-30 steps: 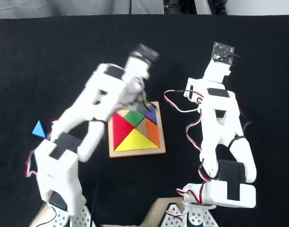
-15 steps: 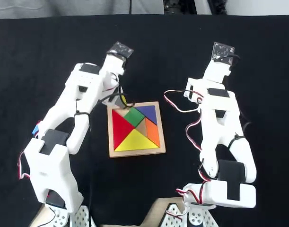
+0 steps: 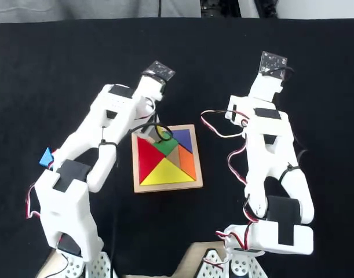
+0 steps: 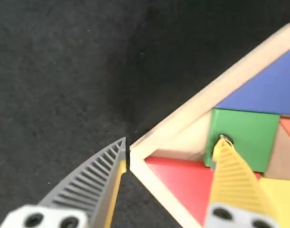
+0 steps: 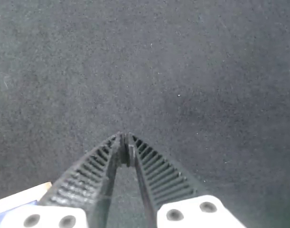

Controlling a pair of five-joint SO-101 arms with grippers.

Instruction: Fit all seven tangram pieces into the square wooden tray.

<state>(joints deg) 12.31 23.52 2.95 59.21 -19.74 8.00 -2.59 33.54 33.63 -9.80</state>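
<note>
My left end effector (image 4: 173,141) is released, jaws spread wide and straddling a corner of the square wooden tray (image 4: 206,92). The grey finger (image 4: 107,166) hangs just outside the rim, and the yellow fingertip (image 4: 224,142) sits on the edge of the green square (image 4: 244,130). My right end effector (image 5: 125,142) is clenched on nothing, over bare bench (image 5: 182,57), well apart from the tray.

Six pieces lie in the tray. Beside the red triangle (image 4: 180,173) and the green square there is a bare triangular pocket (image 4: 190,140) in that corner. The seventh piece, a small blue triangle (image 3: 46,157), lies on the bench near my left arm's lower links, well apart from the tray.

The risks as I judge them:
- Dragging the yellow tip sideways could slide or tip the green square into the pocket and close it.
- Closing the jaws here would pinch the rim and skew the whole tray.
- Swinging back for the blue triangle, my elbow could brush it farther off.
</note>
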